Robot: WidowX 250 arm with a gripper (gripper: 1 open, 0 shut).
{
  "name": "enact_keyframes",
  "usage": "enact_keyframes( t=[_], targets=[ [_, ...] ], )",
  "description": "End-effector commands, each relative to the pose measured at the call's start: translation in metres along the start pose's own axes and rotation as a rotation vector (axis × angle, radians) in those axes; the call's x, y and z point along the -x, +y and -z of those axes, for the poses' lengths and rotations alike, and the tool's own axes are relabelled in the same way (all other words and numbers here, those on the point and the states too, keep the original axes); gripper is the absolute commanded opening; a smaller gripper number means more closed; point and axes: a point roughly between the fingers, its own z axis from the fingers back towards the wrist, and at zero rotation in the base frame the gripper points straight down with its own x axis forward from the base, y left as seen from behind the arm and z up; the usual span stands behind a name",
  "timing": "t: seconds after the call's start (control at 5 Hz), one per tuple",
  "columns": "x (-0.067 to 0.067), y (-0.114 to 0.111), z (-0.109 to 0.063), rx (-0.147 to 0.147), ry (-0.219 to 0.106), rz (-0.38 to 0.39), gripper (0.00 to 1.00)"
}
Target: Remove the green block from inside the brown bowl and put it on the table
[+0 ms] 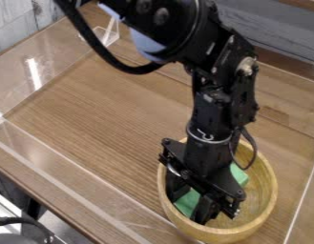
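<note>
- Green block lies inside the brown bowl, near the table's front right corner; green shows on both sides of the arm, one patch toward the bowl's right rim and one low on the left under the fingers
- The fingers point steeply down into the bowl and stand apart, with green between them; they appear to pinch the block's near end, though the black wrist hides the contact itself, so I judge that rather than see it
- Nothing of the task looks finished: the block is not yet out of the bowl, and no part of it lies on the table
- What is left, as I judge it: lift the block over the thick rim, carry it to bare wood, set it down, let go
- The table is brown wood grain with long plank lines, bare along its left and back edges
- Low clear acrylic walls border it, catching glare at the back left corner
- Beyond the walls the room is mostly unreadable: grey surfaces at the back, dark shapes under the front left corner
</note>
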Motion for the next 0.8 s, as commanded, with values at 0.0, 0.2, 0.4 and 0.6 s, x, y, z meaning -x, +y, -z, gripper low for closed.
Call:
enact_keyframes(
  t=[0.0,0.2,0.4,0.6],
  targets=[
    [-0.0033,-0.0009,-0.0138,0.018,-0.038,-0.003,0.0],
    [-0.001,-0.0006,-0.0162,0.032,-0.024,-0.015,0.0],
    [0.0012,-0.0001,-0.0193,0.046,-0.011,-0.028,0.0],
    [0.0025,0.0006,-0.0226,0.06,-0.002,-0.039,0.0]
  ],
)
